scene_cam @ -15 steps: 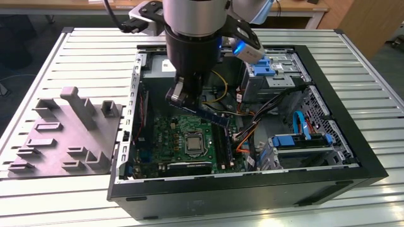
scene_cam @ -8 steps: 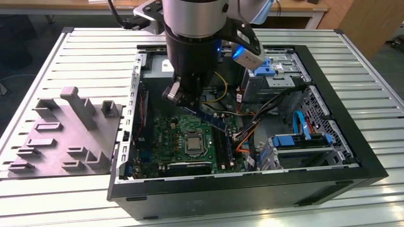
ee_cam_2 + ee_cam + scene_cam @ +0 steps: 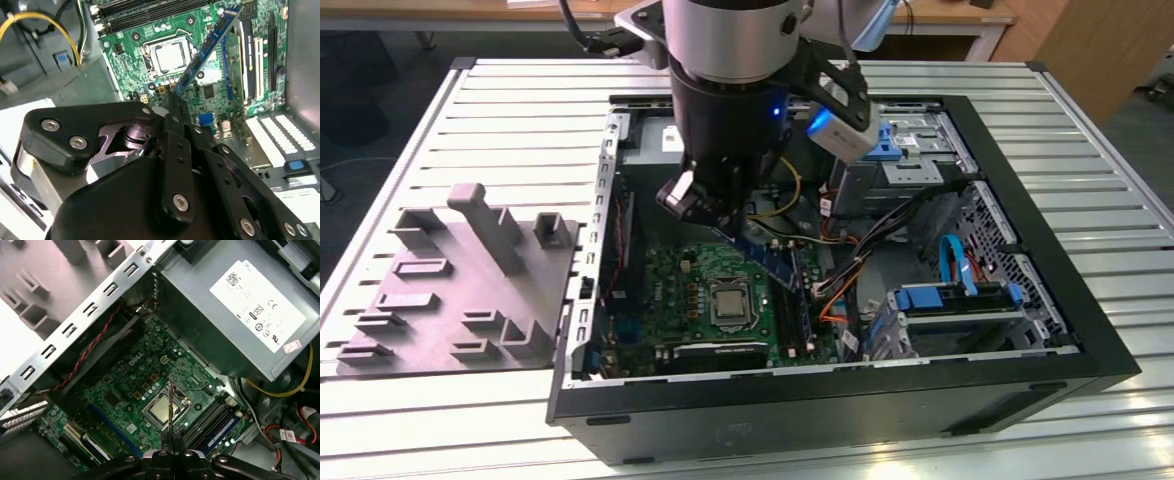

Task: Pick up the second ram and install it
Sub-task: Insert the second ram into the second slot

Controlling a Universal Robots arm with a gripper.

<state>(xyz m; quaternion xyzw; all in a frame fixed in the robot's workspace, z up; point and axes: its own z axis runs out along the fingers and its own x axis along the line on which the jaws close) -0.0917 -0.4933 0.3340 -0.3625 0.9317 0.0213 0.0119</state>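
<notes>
One slim, long blue-green ram stick (image 3: 207, 47) with a row of black chips is pinched by one end in the arm's black metal gripper (image 3: 172, 102), which is clamped tight on it. The stick's up in the air, tilted, hanging over the green motherboard (image 3: 660, 275) inside the open black computer case (image 3: 854, 405), and it isn't seated in anything. In the exterior view it slants just to the exterior view's right of the silver square processor socket (image 3: 727, 305). In the first wrist view you see it edge-on as a thin line, with the long black memory sockets (image 3: 207, 422) next to the processor. A grey boxy power supply (image 3: 235, 315) sits at one corner of the case. The case is on a slotted aluminium table (image 3: 520, 110), with a grey moulded parts tray (image 3: 454, 290) on the exterior view's left of it.
</notes>
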